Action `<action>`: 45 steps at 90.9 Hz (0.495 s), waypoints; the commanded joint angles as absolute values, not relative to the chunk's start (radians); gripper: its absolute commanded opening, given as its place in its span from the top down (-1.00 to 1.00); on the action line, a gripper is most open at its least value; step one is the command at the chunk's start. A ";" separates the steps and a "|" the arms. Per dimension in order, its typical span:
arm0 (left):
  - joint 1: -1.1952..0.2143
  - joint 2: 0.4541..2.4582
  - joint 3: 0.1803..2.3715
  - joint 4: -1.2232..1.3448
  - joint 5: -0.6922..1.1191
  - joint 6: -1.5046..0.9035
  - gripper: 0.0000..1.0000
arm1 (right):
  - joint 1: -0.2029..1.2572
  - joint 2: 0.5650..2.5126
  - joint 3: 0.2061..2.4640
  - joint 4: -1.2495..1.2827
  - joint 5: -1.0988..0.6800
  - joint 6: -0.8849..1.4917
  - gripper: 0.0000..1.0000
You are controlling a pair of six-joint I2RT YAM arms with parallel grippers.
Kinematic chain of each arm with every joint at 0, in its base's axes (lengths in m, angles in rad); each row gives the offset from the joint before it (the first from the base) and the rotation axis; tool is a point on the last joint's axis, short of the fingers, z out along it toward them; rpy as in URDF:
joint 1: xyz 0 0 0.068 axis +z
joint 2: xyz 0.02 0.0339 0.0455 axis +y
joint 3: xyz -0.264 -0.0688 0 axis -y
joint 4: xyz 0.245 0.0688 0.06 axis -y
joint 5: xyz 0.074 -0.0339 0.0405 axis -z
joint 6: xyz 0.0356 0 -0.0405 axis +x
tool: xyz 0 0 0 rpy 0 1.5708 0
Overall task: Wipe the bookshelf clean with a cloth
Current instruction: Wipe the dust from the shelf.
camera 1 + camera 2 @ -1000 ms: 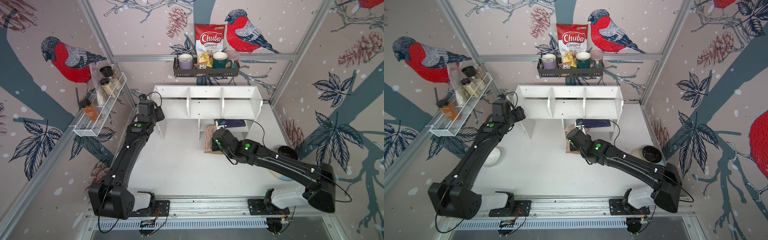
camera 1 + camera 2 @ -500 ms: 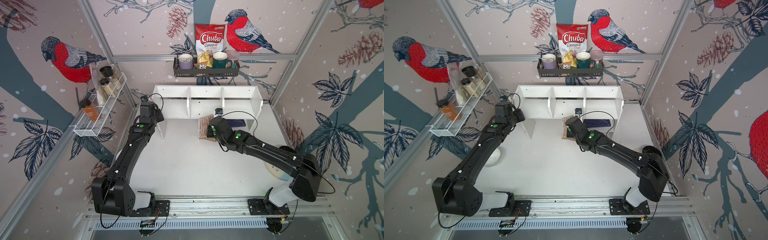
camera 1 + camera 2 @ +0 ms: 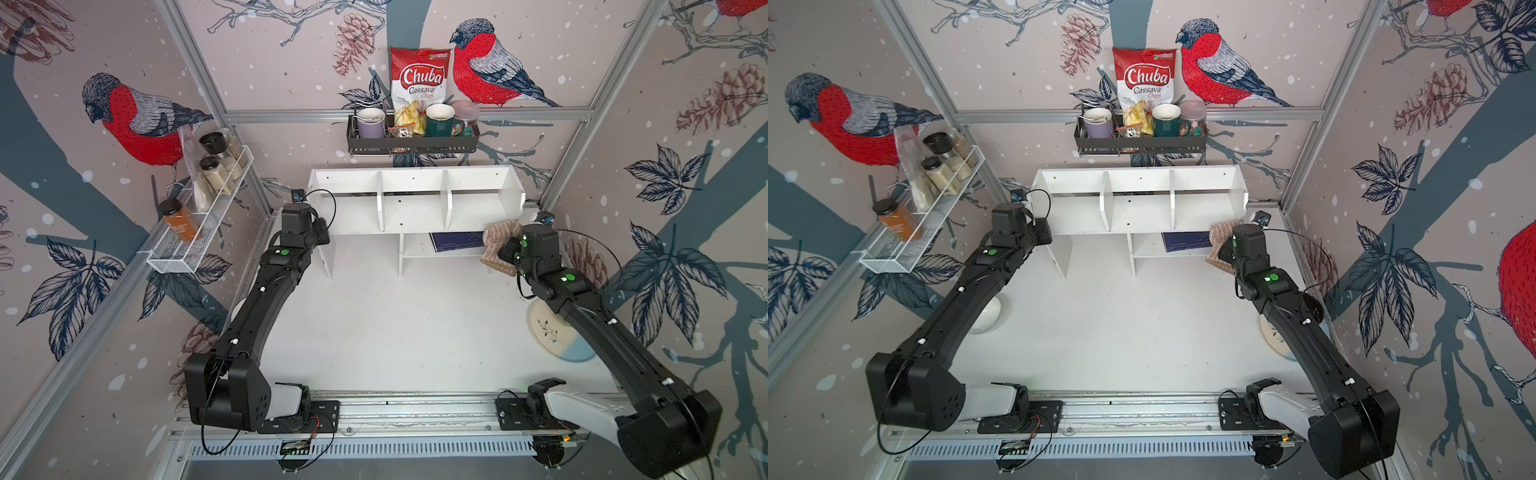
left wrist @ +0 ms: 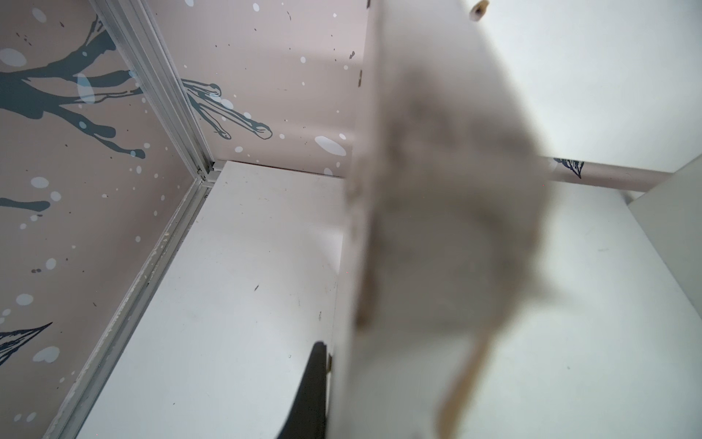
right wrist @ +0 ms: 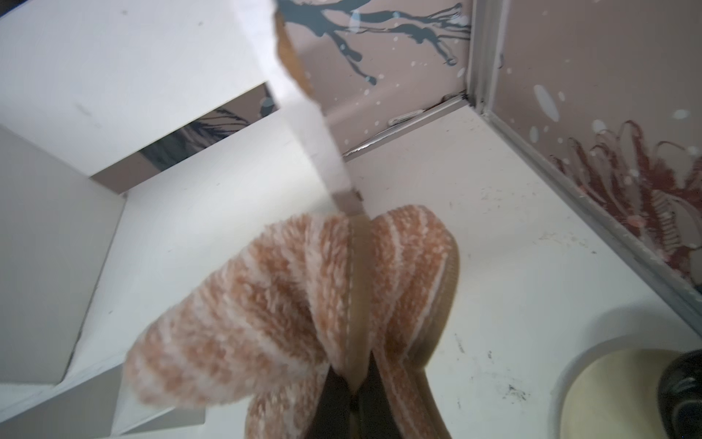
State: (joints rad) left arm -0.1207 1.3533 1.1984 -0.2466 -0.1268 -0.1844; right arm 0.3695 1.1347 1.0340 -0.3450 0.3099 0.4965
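Two arms reach over my white tabletop [image 3: 395, 324], boxed in by bird-print walls [image 3: 104, 124]. One bookshelf [image 3: 415, 208], three upper compartments, stands at the back. One cloth [image 3: 496, 243], pinched tight in the right gripper [image 5: 353, 401], hangs at its right end. My left gripper [image 3: 321, 233] sits at the left end panel; I cannot tell its jaws' state.

The bookshelf [image 3: 411, 212] is plain white; the cloth [image 5: 288, 304] is tan with thin pale stripes.
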 commanded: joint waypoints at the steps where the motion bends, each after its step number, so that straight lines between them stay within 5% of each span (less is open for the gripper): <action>1: -0.118 1.350 1.183 -0.186 -0.058 -0.289 1.00 | 0.447 1.172 1.049 -0.281 0.248 0.448 1.00; 26: -0.106 1.354 1.172 -0.151 0.117 -0.238 1.00 | 0.826 1.410 1.195 -0.162 0.378 0.429 1.00; 45: -0.101 1.344 1.166 -0.144 0.158 -0.230 1.00 | 0.877 1.552 1.318 -0.156 0.453 0.452 1.00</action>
